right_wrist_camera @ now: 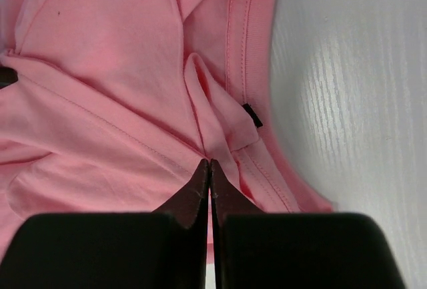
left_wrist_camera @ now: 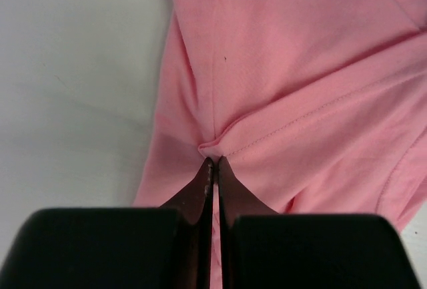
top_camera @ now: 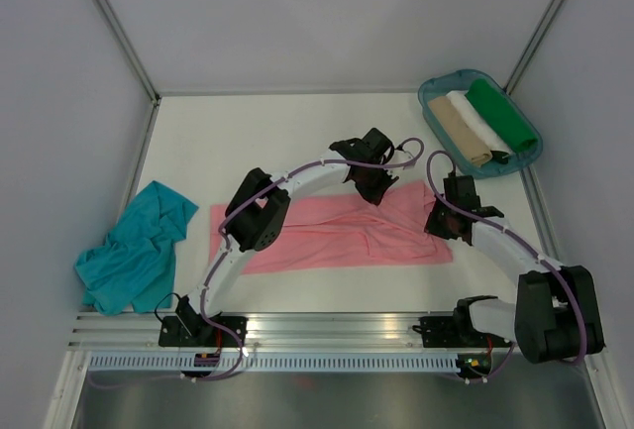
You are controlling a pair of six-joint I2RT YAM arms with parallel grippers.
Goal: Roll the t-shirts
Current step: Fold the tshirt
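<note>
The salmon pink t-shirt (top_camera: 327, 236) lies folded into a long band across the middle of the table. My left gripper (top_camera: 374, 189) is at its far edge, shut on a pinch of pink fabric (left_wrist_camera: 212, 147). My right gripper (top_camera: 443, 219) is at the shirt's right end, shut on a fold of pink fabric (right_wrist_camera: 212, 149) near the collar and its black tag (right_wrist_camera: 252, 115). The teal blue t-shirt (top_camera: 134, 248) lies crumpled at the left edge of the table, away from both grippers.
A rigid teal tray (top_camera: 436, 86) at the back right holds three rolled cloths: beige, white and green. White walls enclose the table (top_camera: 248, 142) on the left, back and right. The arm bases sit on a rail (top_camera: 327, 335) at the near edge.
</note>
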